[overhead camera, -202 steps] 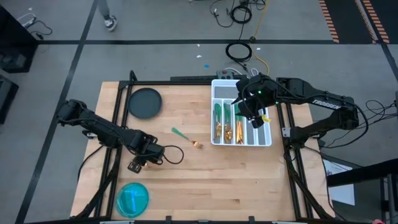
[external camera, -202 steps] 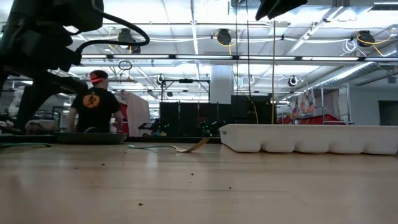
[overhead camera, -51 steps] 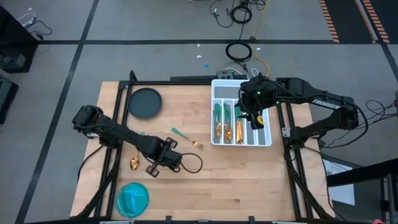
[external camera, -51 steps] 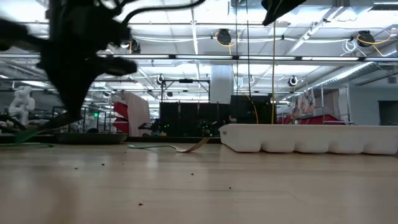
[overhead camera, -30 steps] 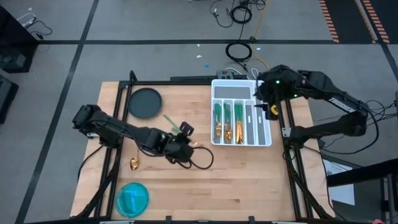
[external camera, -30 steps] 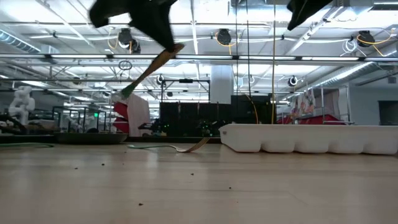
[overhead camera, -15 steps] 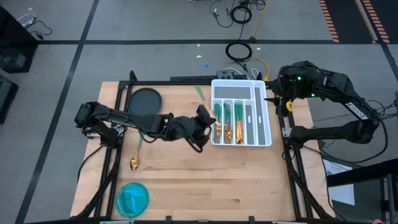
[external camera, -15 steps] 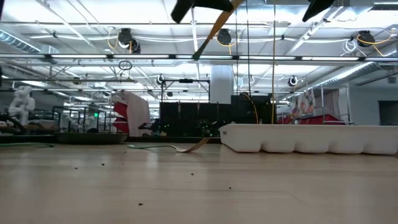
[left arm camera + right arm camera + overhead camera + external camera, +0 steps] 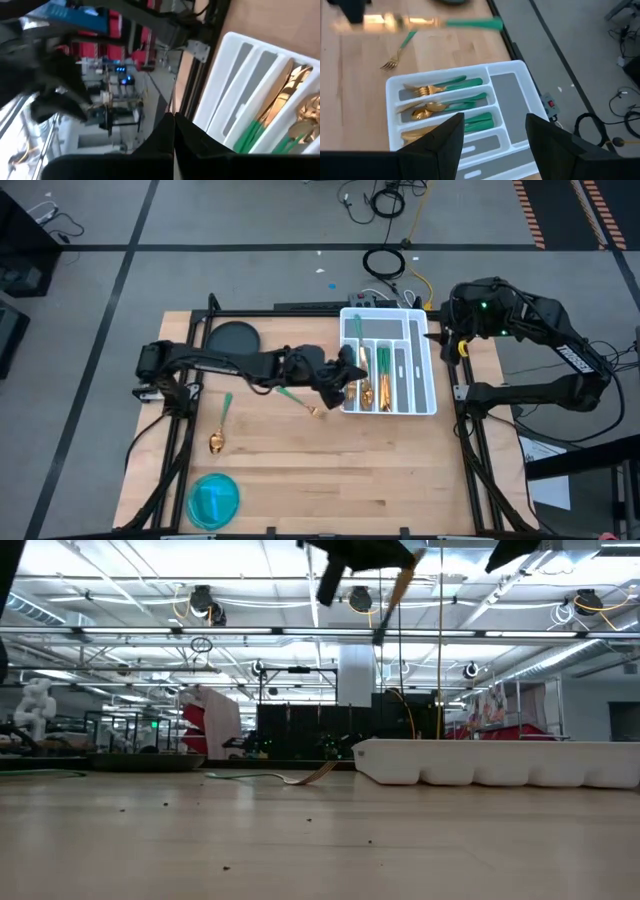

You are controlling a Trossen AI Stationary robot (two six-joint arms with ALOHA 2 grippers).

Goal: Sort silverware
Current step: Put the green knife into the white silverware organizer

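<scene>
Left end effector [image 9: 350, 370] reaches across the worktop [image 9: 390, 470] to the left edge of the white tray [image 9: 425, 408], closed on a green-handled utensil [image 9: 420, 22], which is carried in the air above the tray; in the low view it hangs tilted, green end down. Which kind of utensil it is cannot be told.

Right end effector [image 9: 492, 137] sits off the far right corner of the tray, over the worktop's edge, its fingers [image 9: 445, 142] spread apart and holding nothing.

Tray stands at the right of the worktop with several long slots side by side. The left slots hold sorted silverware [image 9: 362, 380], gold heads toward the near side and green handles toward the far side; forks, spoons and knives show in the right wrist view. The rightmost slots show bare grey bottoms.

Loose fork [image 9: 300, 401] lies on the wood just left of the tray, tines toward the tray. Loose spoon [image 9: 219, 426] lies farther left, gold bowl at the near end, handle pointing away.

Dark round plate [image 9: 228, 338] at the far left of the worktop. Blue round dish [image 9: 213, 500] at the near left edge.
</scene>
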